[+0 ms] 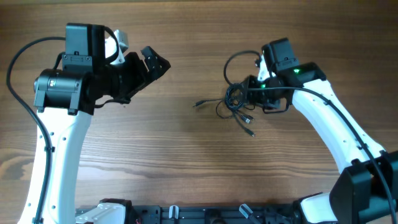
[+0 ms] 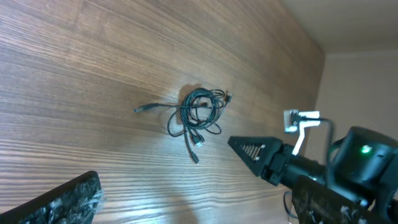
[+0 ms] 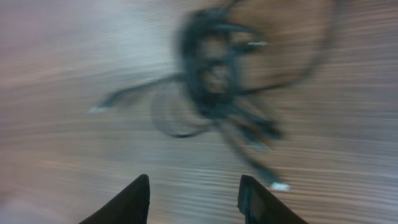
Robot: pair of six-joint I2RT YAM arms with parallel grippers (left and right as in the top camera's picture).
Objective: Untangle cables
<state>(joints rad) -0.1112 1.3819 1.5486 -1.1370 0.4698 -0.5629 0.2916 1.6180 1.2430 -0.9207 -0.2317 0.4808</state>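
Your cables lie in one tangled bunch on the wooden table, over on your right side. Your right claw has its two fingers apart with nothing between them. The bunch sits just in front of the tips, though that view is blurry. Your left claw is wide apart, holds nothing, and is well away from the bunch.
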